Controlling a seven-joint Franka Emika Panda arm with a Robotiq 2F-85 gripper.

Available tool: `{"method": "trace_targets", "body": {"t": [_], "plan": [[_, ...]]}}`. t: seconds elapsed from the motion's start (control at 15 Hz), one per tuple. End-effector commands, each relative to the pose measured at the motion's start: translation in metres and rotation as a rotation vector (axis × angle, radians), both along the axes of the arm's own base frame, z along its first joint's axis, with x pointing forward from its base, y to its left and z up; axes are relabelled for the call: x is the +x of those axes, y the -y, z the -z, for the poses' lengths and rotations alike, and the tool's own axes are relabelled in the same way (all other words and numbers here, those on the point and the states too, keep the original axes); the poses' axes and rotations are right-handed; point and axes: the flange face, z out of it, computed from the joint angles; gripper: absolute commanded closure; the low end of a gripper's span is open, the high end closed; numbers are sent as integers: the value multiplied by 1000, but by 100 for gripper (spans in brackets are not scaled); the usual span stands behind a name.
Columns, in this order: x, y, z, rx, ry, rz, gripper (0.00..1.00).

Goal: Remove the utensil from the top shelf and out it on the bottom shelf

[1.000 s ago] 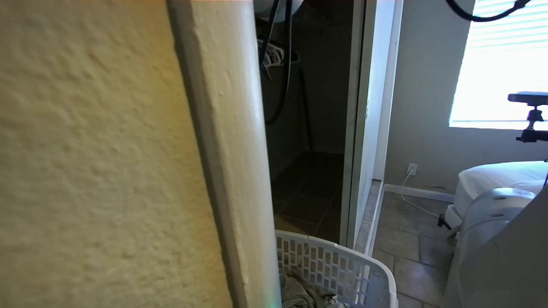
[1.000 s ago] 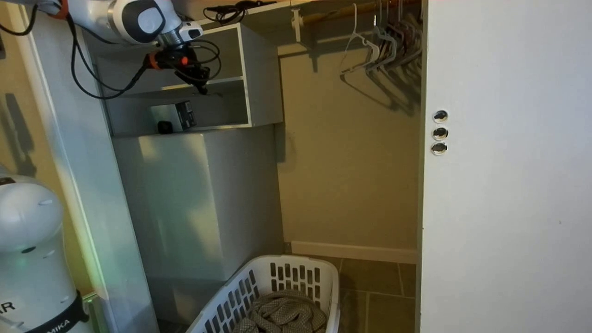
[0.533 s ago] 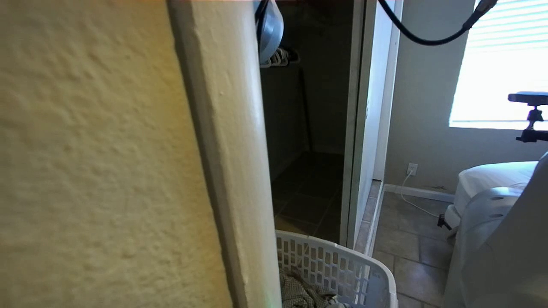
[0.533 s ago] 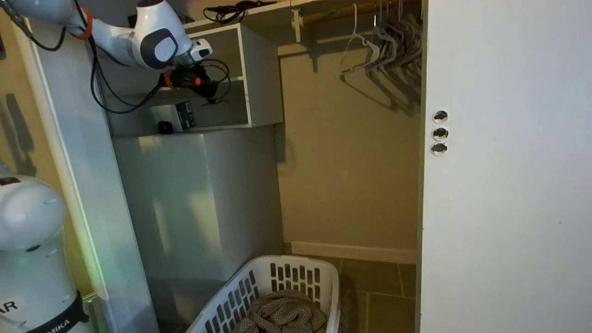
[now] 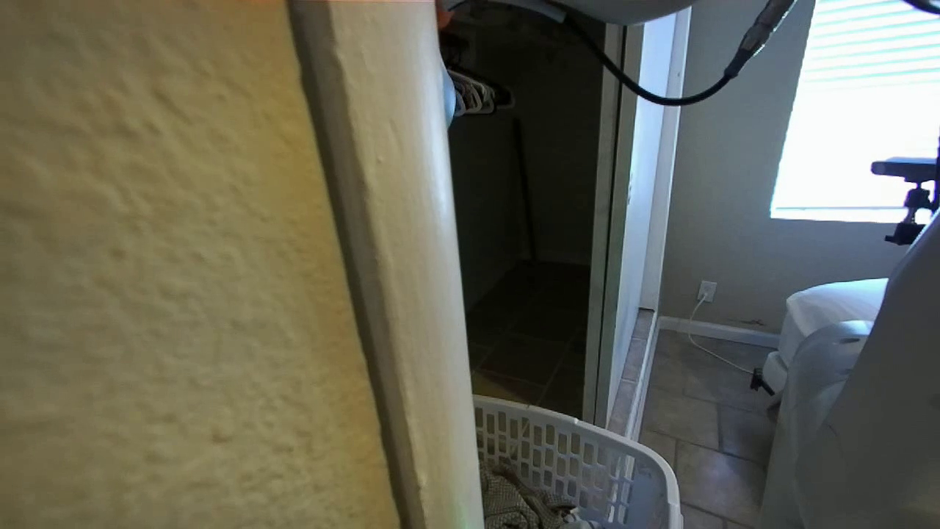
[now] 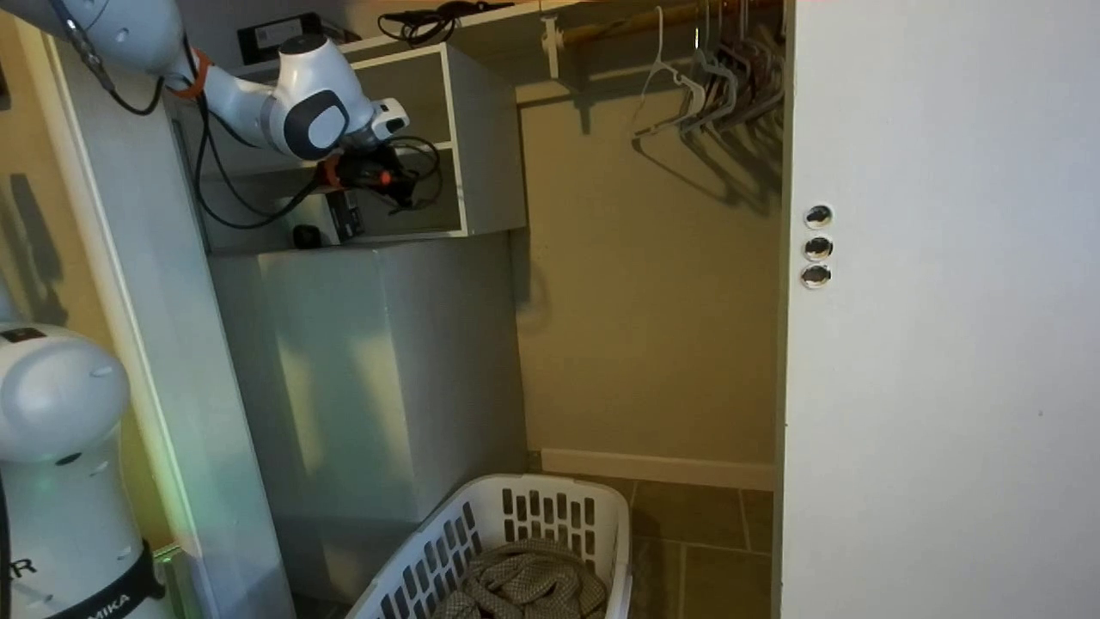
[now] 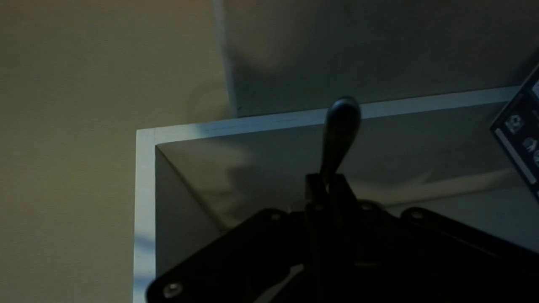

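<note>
1 gripper [image 7: 326, 184], closed on 1 utensil [image 7: 342, 120], rounded end sticking out ahead; utensil is at the bottom shelf [image 7: 261, 155], tip overlapping its front edge in wrist view, can't tell if they touch; shelf unit [image 6: 490, 142] shows 2 stacked compartments; lower one has 1 box [image 7: 522, 139], white symbols and a white bar on a dark face, no words legible; 1 small black item [image 6: 307, 236] by the box, can't identify; higher up, 1 black box [image 6: 279, 36], pale label unreadable, and 1 cable coil [image 6: 430, 21]; 1 laundry basket [image 6: 550, 481] in both exterior views, cloth [image 6: 533, 580] inside; several hangers [image 6: 694, 101], overlapping, no firm count; 1 white door [image 6: 937, 344], 3 round fittings [image 6: 817, 248]; arm base [image 6: 64, 481] reads "MIKA" on its black band [image 6: 146, 576], "R" above, rest cut off
</note>
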Motion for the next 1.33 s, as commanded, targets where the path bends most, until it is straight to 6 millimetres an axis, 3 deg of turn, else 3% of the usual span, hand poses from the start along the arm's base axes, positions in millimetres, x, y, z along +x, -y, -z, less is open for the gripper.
{"method": "trace_targets", "body": {"t": [0.0, 0.47, 1.27], "plan": [[17, -5, -1, 14, 11, -24, 98], [34, -19, 0, 16, 22, -56, 98], [53, -34, 22, -14, -9, -74, 98]]}}
